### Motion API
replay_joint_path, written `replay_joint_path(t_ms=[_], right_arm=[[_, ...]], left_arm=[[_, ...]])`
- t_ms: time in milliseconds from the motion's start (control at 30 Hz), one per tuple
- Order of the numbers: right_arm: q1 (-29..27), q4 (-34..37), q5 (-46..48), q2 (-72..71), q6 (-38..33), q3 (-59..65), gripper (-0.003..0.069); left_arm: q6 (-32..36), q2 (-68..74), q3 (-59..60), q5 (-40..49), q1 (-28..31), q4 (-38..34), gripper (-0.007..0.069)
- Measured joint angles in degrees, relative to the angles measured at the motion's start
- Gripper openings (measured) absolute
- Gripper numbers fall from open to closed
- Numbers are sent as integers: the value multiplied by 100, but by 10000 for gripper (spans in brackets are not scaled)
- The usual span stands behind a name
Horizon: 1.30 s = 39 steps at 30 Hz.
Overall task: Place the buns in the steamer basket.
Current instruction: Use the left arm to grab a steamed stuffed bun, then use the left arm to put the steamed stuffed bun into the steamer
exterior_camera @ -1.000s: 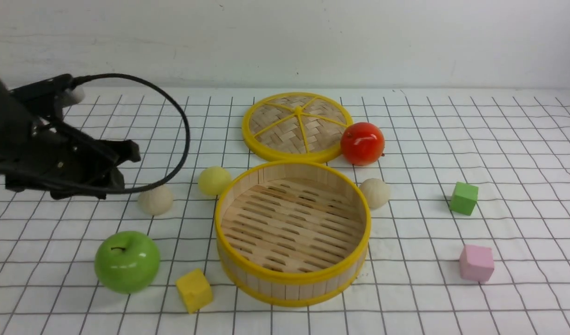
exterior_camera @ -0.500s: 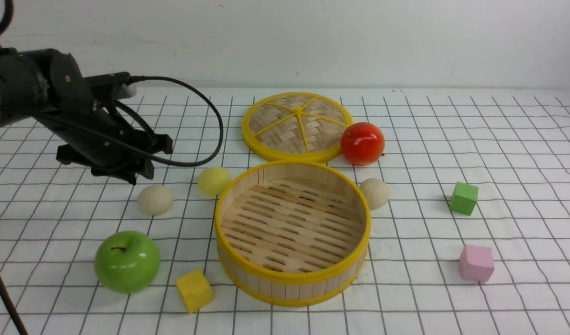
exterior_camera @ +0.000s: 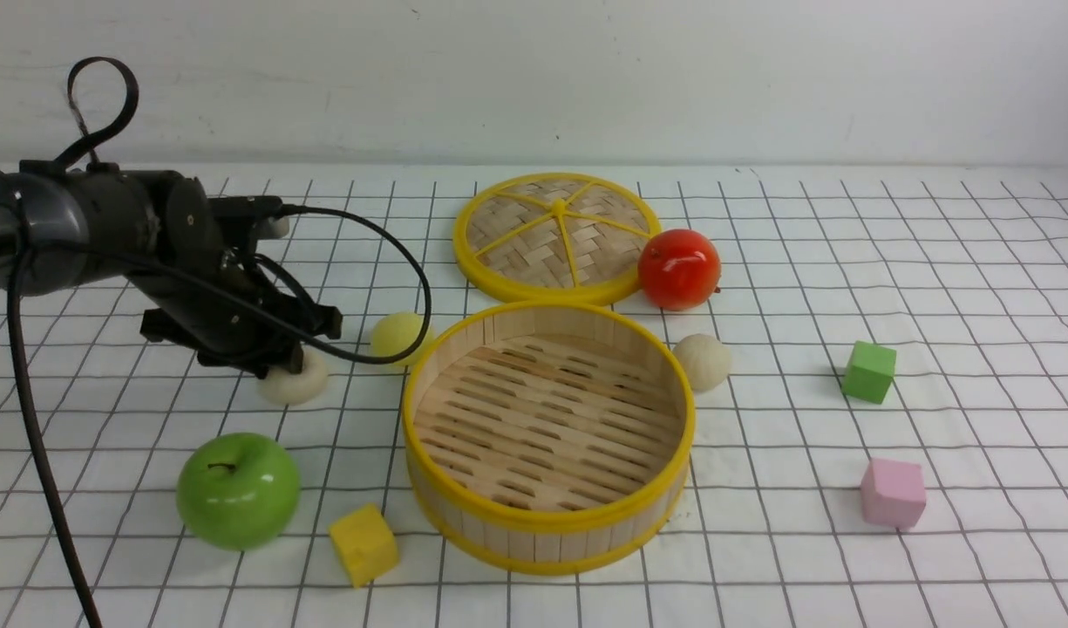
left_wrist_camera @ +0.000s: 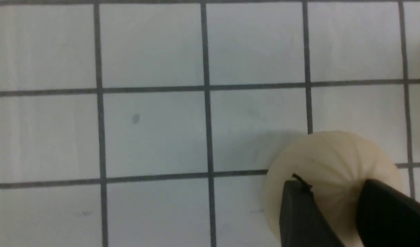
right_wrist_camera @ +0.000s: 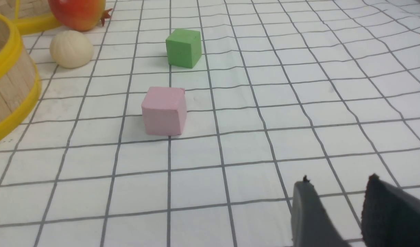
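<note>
Hovering over the off-white pleated bun (exterior_camera: 295, 384) beside the green apple (exterior_camera: 238, 490) — left gripper (left_wrist_camera: 336, 206), fingers narrowly apart, could nudge it rolling.

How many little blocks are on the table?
3. The yellow block sits near the front, between the apple and the basket. The green block and pink block are to the basket's right.

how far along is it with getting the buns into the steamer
None are in: the steamer basket is empty. The left gripper is over the off-white bun on the left, not visibly gripping it. The yellow bun and the other off-white bun remain.
</note>
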Motion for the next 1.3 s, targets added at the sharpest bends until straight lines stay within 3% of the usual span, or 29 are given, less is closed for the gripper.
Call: replay_joint_path(t_ms=[233,433,700,1000,1300], right_arm=[[0,0,0,0,0,0,241],[0,0,0,0,0,0,241],[0,0,0,0,0,0,241],[0,0,0,0,6,0,241],[0,0,0,0,1,0,241]], left_arm=[[0,0,0,56,0,0,191],[0,0,-17,234,0,-30,-6],[0,-205,-282,766,0,-239,-10],[217,-987,-393,1519,-193,-983,-10],[209,-1057,-393,1849,-1658,-724,-10]])
